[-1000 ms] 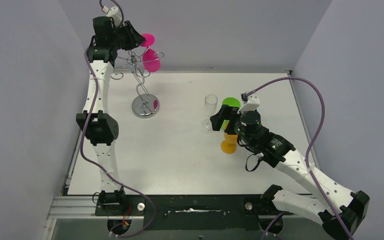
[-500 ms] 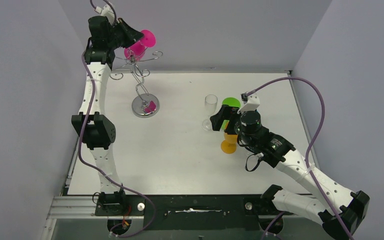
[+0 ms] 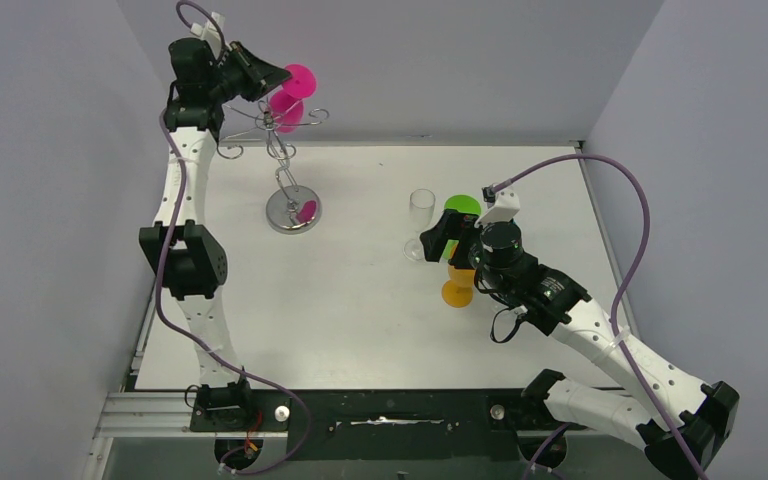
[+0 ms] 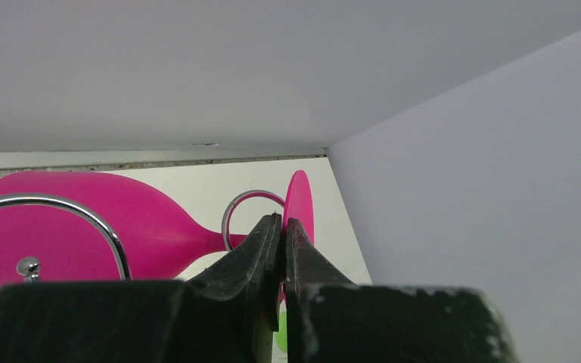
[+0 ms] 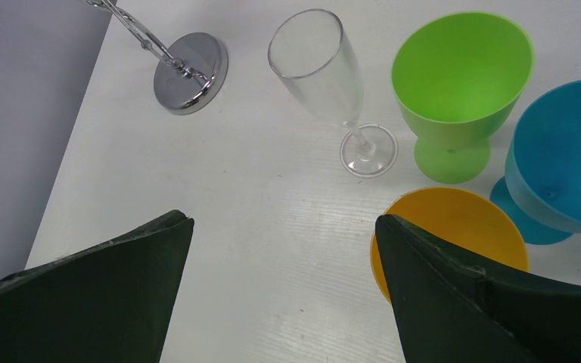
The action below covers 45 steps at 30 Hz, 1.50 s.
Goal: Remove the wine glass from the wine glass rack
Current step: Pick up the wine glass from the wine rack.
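Note:
The pink wine glass [image 3: 284,102] hangs bowl-down at the top of the wine glass rack [image 3: 278,150], a silver wire stand with a round base [image 3: 292,212]. My left gripper [image 3: 276,76] is shut on the edge of the glass's round foot [image 4: 300,198]. In the left wrist view the pink bowl [image 4: 60,223] points left, a wire ring [image 4: 231,212] circles the stem beside the foot, and another wire loop crosses the bowl. My right gripper [image 3: 440,238] hangs open and empty over the table, its jaws wide apart in the right wrist view [image 5: 284,221].
A clear flute [image 3: 420,222], a green cup [image 3: 461,205] and an orange cup [image 3: 458,290] stand under my right arm. The right wrist view also shows a blue cup [image 5: 567,155] and the rack's base [image 5: 191,62]. The back wall is close behind the rack.
My left gripper has risen and tilted the pink glass a little; it still hangs bowl-down. The rack's stem has shifted slightly. The right arm has not moved.

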Each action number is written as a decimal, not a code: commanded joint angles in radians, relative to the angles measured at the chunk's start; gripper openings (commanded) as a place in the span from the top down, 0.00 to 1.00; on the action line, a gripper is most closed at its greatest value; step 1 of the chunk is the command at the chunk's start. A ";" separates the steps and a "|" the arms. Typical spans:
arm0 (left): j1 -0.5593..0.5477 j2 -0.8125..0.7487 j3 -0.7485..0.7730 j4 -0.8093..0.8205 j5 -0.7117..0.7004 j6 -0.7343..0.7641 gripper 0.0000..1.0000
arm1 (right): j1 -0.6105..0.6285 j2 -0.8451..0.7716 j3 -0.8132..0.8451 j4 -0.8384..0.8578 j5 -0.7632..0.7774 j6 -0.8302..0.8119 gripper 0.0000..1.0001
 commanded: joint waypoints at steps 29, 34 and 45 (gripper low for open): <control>-0.069 -0.011 -0.115 0.442 0.401 -0.319 1.00 | 0.002 0.082 0.128 0.156 -0.009 -0.119 0.03; -0.083 -0.018 -0.109 0.434 0.362 -0.330 1.00 | -0.035 0.115 0.154 0.206 -0.068 -0.163 0.03; -0.088 -0.085 -0.223 0.464 0.400 -0.312 1.00 | -0.220 0.490 0.510 0.469 -0.506 0.006 0.27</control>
